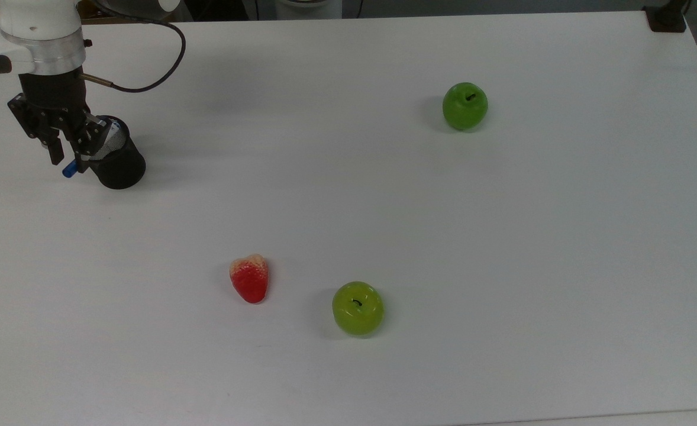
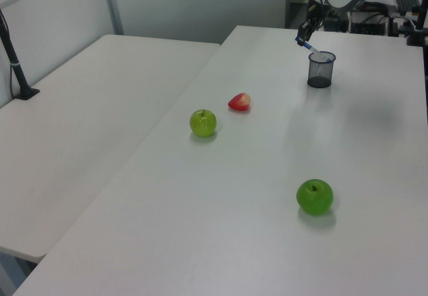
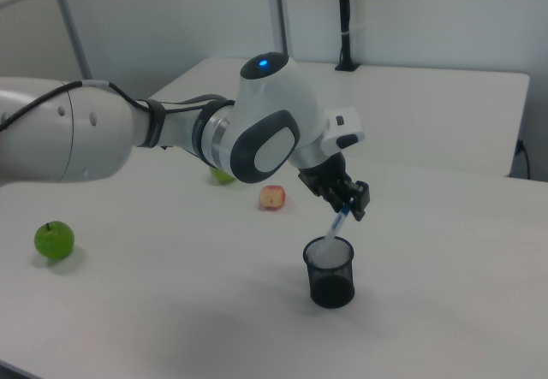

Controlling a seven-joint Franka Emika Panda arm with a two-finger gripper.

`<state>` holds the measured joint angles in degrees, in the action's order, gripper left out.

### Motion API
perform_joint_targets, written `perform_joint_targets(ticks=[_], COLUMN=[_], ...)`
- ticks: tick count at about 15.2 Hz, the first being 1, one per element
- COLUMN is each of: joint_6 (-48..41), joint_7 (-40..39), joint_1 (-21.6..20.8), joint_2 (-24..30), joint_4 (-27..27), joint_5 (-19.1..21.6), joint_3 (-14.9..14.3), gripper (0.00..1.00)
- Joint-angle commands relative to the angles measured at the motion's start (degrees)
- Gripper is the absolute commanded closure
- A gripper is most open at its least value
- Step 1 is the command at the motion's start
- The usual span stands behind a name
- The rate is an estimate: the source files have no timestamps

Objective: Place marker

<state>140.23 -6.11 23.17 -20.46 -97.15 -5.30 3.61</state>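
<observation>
right now the marker (image 1: 79, 161) is leaning in the black mesh cup (image 1: 118, 160), its long axis tilting up toward the top view's left, blue end poking out between the parted fingers of the gripper (image 1: 66, 155), which is gripping nothing.
</observation>
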Motion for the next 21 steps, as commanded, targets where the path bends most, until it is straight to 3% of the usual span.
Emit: perform_joint_targets(ticks=[1,14,17,21], joint_6=[1.0,0.7,-3.4,-19.2], joint_7=[-0.6,1.6,3.1,3.0], joint_1=[0.0,-1.4,-5.4,-12.3], joint_2=[0.8,2.9,5.1,10.2], joint_4=[-1.5,-0.8,-0.2,2.8], joint_5=[0.1,0.1,0.1,0.1], joint_3=[-0.2,0.5,0.5,0.5], gripper=[0.00,0.00,0.00,0.00])
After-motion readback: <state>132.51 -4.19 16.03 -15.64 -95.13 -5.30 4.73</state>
